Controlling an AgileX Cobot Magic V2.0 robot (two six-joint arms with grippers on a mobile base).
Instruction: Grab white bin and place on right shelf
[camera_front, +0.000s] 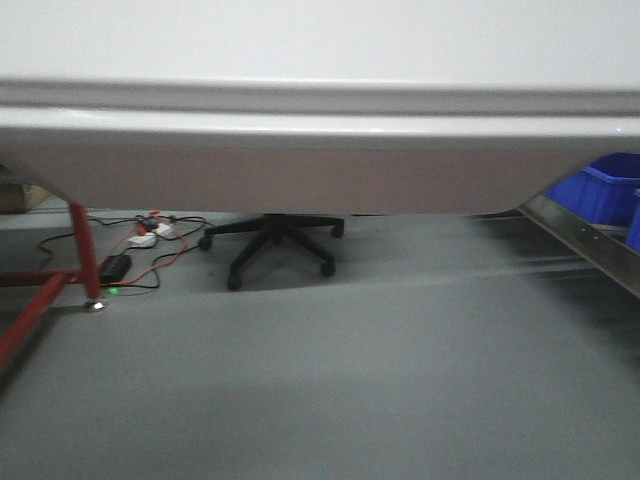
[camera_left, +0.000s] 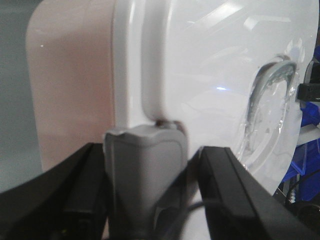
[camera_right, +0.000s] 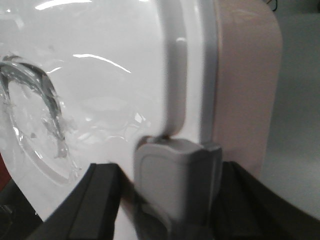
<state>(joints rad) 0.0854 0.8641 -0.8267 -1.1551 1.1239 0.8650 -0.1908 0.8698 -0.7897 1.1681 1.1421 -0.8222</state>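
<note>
The white bin (camera_front: 320, 60) fills the upper half of the front view, hanging in the air with the floor showing under its pinkish side. In the left wrist view my left gripper (camera_left: 146, 172) is shut on the bin (camera_left: 200, 75), its black fingers (camera_left: 227, 190) straddling a grey end latch (camera_left: 145, 150). My right gripper (camera_right: 172, 192) is shut the same way on the bin (camera_right: 100, 75) at the other grey latch (camera_right: 175, 170). The glossy lid with its recessed handle (camera_left: 267, 95) faces both wrist cameras. The right shelf (camera_front: 585, 240) shows as a metal rail at right, lower than the bin.
Blue crates (camera_front: 605, 190) sit on the rack at right, beside the bin's end. A red-legged frame (camera_front: 80, 250) stands at left. A black office chair base (camera_front: 275, 245) and a power strip with cables (camera_front: 150, 235) lie on the grey floor beyond.
</note>
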